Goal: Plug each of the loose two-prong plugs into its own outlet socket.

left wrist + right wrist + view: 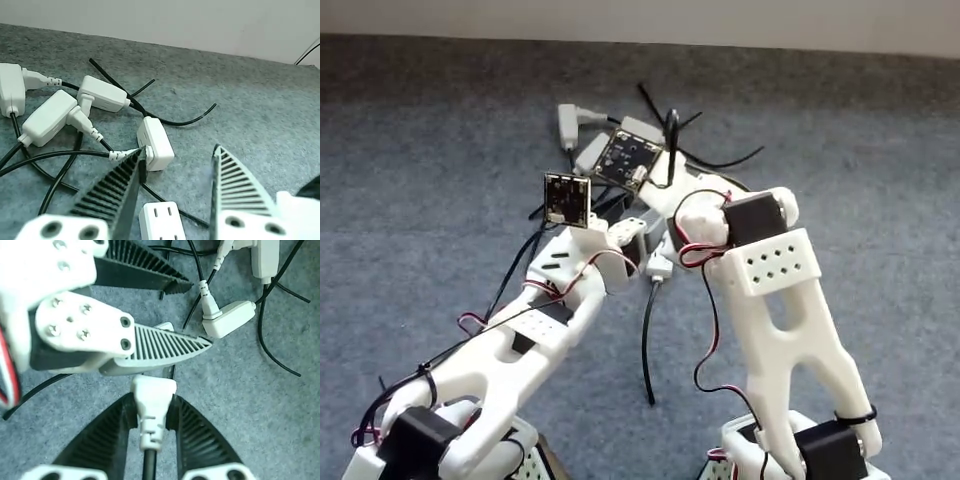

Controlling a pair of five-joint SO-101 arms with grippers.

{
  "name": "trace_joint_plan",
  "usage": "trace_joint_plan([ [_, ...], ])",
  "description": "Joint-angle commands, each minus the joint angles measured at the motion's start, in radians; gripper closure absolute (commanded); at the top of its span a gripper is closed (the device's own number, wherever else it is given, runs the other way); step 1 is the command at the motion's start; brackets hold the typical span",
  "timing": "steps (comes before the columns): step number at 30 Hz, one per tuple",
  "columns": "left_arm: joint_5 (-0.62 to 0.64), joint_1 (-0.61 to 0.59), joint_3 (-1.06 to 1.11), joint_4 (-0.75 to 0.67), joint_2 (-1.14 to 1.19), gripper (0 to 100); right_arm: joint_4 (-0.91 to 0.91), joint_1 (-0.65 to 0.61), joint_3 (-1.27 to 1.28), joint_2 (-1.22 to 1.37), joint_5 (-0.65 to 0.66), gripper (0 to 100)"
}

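Observation:
My right gripper (151,402) is shut on a white two-prong plug (152,387), whose black cable trails back between the jaws. In the high view that plug (660,265) hangs between the two arms at mid-table. My left gripper (179,150) is open well above the carpet. A white outlet socket (160,222) with slots facing up lies on the carpet below its fingers (120,185). In the right wrist view the left arm's ribbed fingers (160,347) sit right in front of the held plug, nearly touching it. A second white block (156,142) lies just beyond the left fingertips.
More white plugs and adapters (47,118) (102,93) lie in a tangle of black cables (55,155) farther back. Another loose plug (227,320) and a white block (265,257) lie beyond the grippers. The outlet socket's cable runs toward the table's near edge.

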Motion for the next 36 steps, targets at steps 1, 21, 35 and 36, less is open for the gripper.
trace_joint_plan([
  [1, -0.006, 0.036, -0.002, -0.009, 0.004, 77, 0.039, 0.016, -0.127, -0.022, -0.015, 99.2],
  [21, -0.008, -0.062, -0.005, -0.009, 0.005, 77, 0.154, 0.156, -0.239, -0.019, -0.071, 99.2],
  [35, 0.0, -0.377, -0.045, 0.066, 0.008, 77, 0.269, 0.153, -0.268, 0.12, -0.468, 99.2],
  [36, 0.0, -0.357, -0.044, 0.066, 0.008, 77, 0.297, 0.131, -0.275, 0.15, -0.477, 99.2],
])
